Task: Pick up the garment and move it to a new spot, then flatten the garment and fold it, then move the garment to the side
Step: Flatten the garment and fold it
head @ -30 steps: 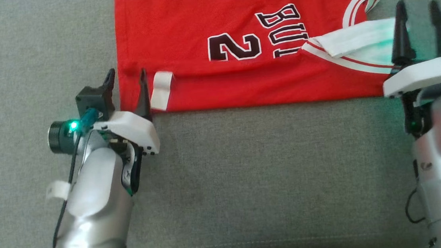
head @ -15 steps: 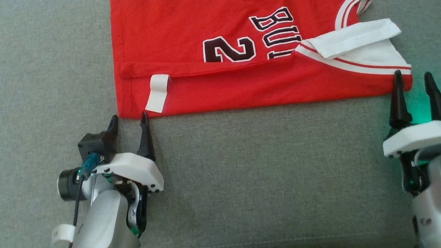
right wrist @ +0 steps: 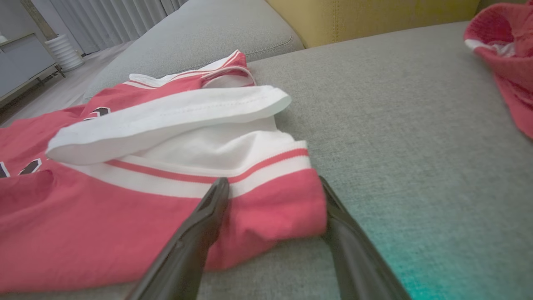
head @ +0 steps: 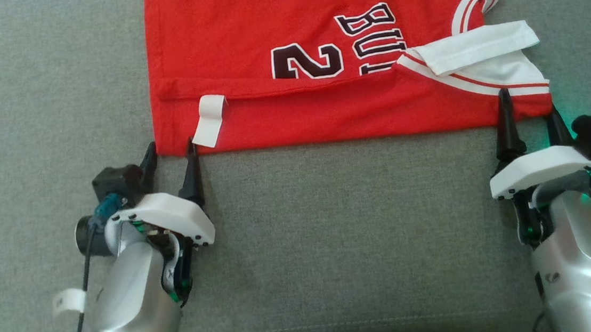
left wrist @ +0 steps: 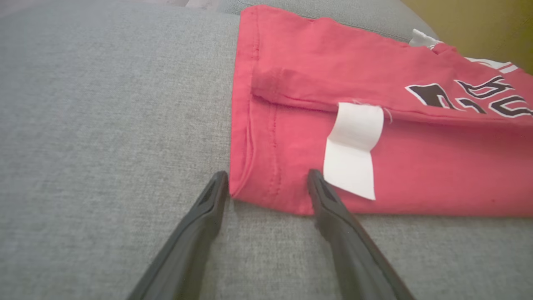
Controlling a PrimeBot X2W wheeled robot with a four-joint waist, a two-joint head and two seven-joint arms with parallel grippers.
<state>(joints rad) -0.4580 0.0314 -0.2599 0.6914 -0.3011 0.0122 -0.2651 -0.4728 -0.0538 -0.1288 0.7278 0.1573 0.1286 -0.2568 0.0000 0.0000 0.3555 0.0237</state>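
Note:
The garment [head: 315, 25] is a red jersey with white trim and dark lettering, folded lengthwise on the grey cushion [head: 334, 237], its fold edge towards me. My left gripper [head: 169, 146] is open, its fingertips at the near left corner. In the left wrist view that gripper [left wrist: 267, 175] straddles the corner of the garment [left wrist: 374, 83], close to a white label [left wrist: 354, 150]. My right gripper [head: 528, 102] is open at the near right corner. In the right wrist view the right gripper [right wrist: 271, 181] has the red and white corner of the garment [right wrist: 104, 216] between its fingers.
A second red cloth [right wrist: 504, 62] lies at the far right of the cushion in the right wrist view. A yellow backrest [right wrist: 374, 16] rises behind the seat. Bare grey cushion stretches between my arms and to the left of the jersey.
Both grippers drew back towards me from over the ends of the jersey to its near edge. The right one also shifted left onto the near right corner. The jersey lies as before.

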